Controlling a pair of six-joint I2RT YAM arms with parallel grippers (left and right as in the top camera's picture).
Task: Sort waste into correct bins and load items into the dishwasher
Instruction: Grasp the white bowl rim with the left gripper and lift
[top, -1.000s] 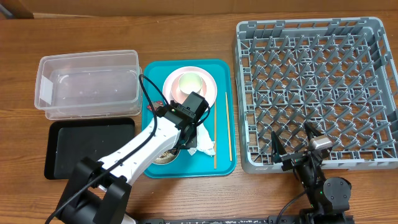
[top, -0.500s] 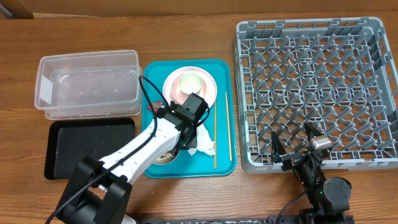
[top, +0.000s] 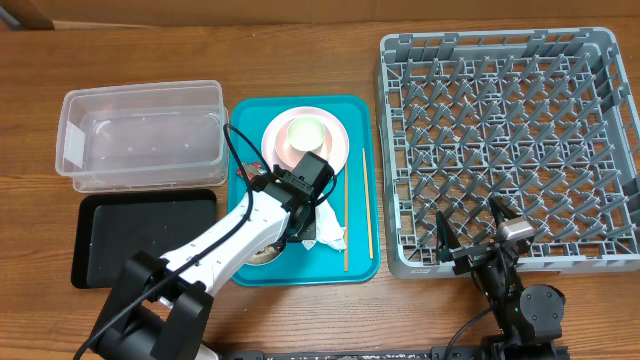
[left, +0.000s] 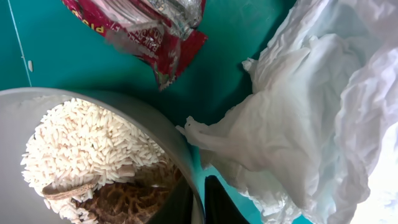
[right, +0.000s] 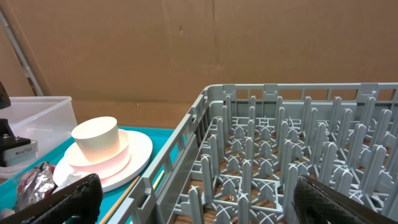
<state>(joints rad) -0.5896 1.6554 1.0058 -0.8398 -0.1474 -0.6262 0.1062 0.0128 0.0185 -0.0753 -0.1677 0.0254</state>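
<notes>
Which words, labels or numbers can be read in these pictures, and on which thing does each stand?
Red shiny snack wrapper: white letters, upside down and cut off, too blurred to read.
Clear plastic rectangular tub: a white label on its left end, too small to read.
No other text shows.

I count one clear plastic rectangular tub (top: 140, 140); one shallow black rectangular tray (top: 110, 240); one flat teal tray (top: 355, 110); one large square grey plastic dish rack (top: 480, 38); one pale pink round plate (top: 338, 140); one small white cup (top: 305, 133); two round bowls (left: 149, 118) that I can see; two thin wooden chopsticks (top: 346, 225); one crumpled white tissue (top: 330, 235); one red shiny snack wrapper (left: 165, 56).
</notes>
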